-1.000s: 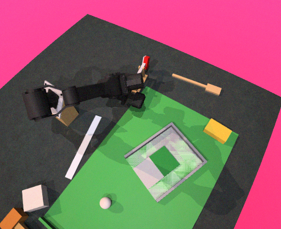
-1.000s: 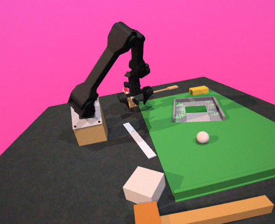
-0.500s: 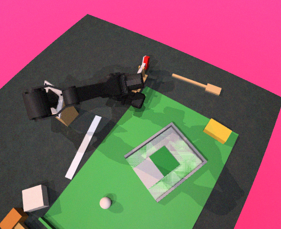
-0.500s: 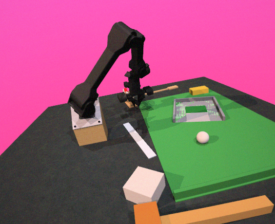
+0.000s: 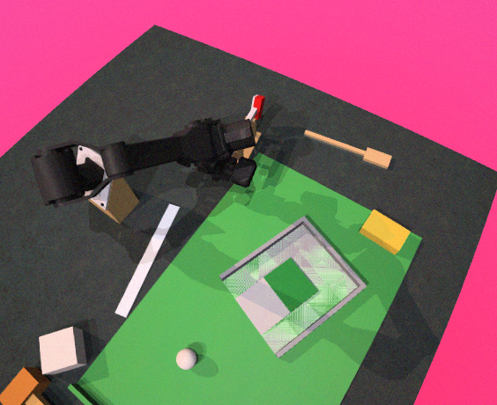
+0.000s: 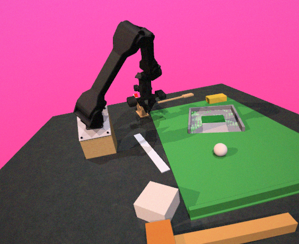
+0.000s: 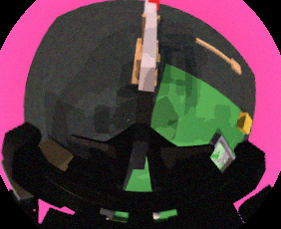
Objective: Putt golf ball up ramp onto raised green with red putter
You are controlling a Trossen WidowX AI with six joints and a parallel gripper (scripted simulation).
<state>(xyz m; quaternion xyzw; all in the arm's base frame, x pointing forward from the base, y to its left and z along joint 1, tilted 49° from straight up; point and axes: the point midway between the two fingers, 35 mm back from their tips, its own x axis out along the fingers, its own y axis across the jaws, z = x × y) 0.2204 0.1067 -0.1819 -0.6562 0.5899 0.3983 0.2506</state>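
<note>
The putter, with a red-and-white head [image 5: 259,106] [image 6: 135,95] and a white shaft [image 7: 148,45], lies on a wooden stand [image 6: 142,114] [image 7: 136,67] beside the mat's far left corner. My gripper [image 6: 149,106] [image 7: 140,126] is shut on the putter's dark grip end; the fingers hide part of it. The white golf ball [image 5: 186,358] [image 6: 220,149] rests on the green mat [image 5: 146,348] [image 6: 183,159], in front of the pale ramp [image 5: 263,304] [image 6: 215,128]. The dark green square [image 5: 292,283] [image 6: 213,119] lies behind the ramp, inside grey walls.
A wooden mallet [image 5: 377,158] [image 6: 187,95] lies beyond the mat. A yellow block [image 5: 384,231] [image 6: 216,98] sits at its far right corner. A white strip [image 5: 148,260] [image 6: 151,152], a white box [image 5: 60,350] [image 6: 157,200] and an orange block [image 5: 20,387] [image 6: 159,231] lie on the left and near side.
</note>
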